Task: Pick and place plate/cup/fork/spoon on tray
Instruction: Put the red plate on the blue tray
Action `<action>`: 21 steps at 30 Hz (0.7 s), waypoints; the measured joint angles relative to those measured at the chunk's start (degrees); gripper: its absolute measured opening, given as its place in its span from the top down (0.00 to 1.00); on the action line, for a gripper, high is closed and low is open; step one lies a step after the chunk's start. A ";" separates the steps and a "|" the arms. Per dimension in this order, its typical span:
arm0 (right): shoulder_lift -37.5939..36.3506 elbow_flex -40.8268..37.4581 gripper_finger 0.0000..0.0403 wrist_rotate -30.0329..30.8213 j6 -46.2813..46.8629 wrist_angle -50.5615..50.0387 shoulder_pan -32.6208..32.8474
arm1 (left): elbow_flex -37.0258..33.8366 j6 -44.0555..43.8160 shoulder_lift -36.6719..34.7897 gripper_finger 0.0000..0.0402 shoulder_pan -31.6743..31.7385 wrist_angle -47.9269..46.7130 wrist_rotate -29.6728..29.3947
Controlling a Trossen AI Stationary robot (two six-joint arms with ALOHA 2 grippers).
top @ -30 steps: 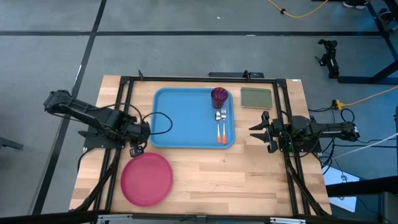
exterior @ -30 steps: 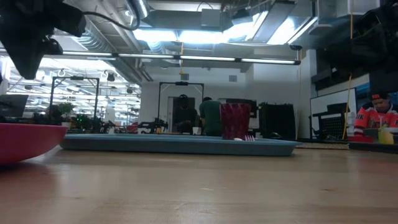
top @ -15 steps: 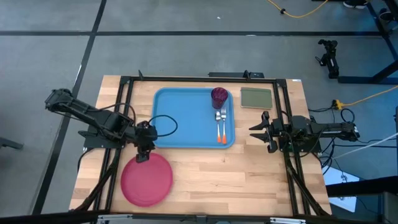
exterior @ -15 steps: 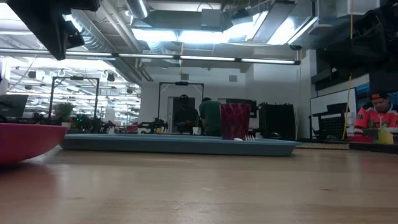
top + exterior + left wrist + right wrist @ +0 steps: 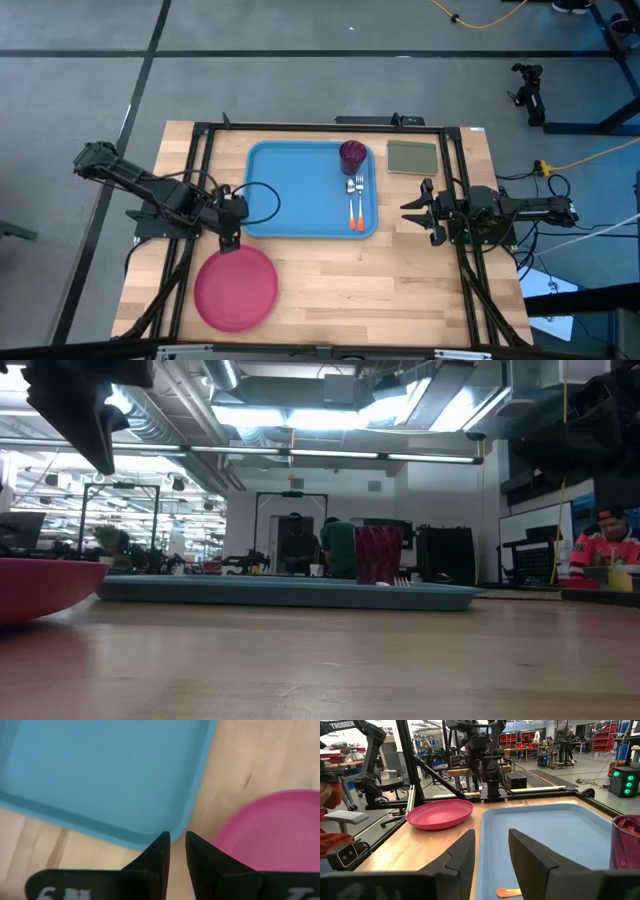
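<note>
The pink-red plate (image 5: 236,288) lies flat on the wooden table, near and left of the light-blue tray (image 5: 300,190). On the tray's right part the maroon cup (image 5: 352,155) stands upright. Beside it lie the orange-handled spoon (image 5: 350,203) and fork (image 5: 359,203). My left gripper (image 5: 229,241) hangs above the gap between the tray's near left corner (image 5: 150,837) and the plate's far rim (image 5: 265,827). It points steeply down, its fingers a narrow slit apart with nothing between them. My right gripper (image 5: 410,210) waits open at the table's right, level, facing the tray.
An olive-green square pad (image 5: 412,157) lies at the far right, beside the tray. Black frame rails (image 5: 200,180) run along the table's left, far and right sides. Bare wood (image 5: 380,290) spreads between the tray and the near edge. People show in the room behind.
My left gripper has swung from facing the tray to pointing steeply down, its tips moving slightly to the right until they hang just beyond the plate's far rim. The gap between its fingers looks the same. Plate, tray, cup and cutlery have kept still.
</note>
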 joint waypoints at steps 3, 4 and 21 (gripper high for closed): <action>0.00 0.00 0.69 0.00 0.00 0.00 -0.01 | -0.02 -0.82 0.24 0.86 0.00 -0.62 -0.62; 0.00 0.00 0.69 0.00 0.01 -0.01 -0.01 | -0.03 -1.23 0.52 0.86 0.00 -0.58 -0.26; 0.02 0.00 0.69 0.00 0.00 -0.02 0.01 | -0.06 -6.73 0.81 0.86 -0.22 2.67 -3.18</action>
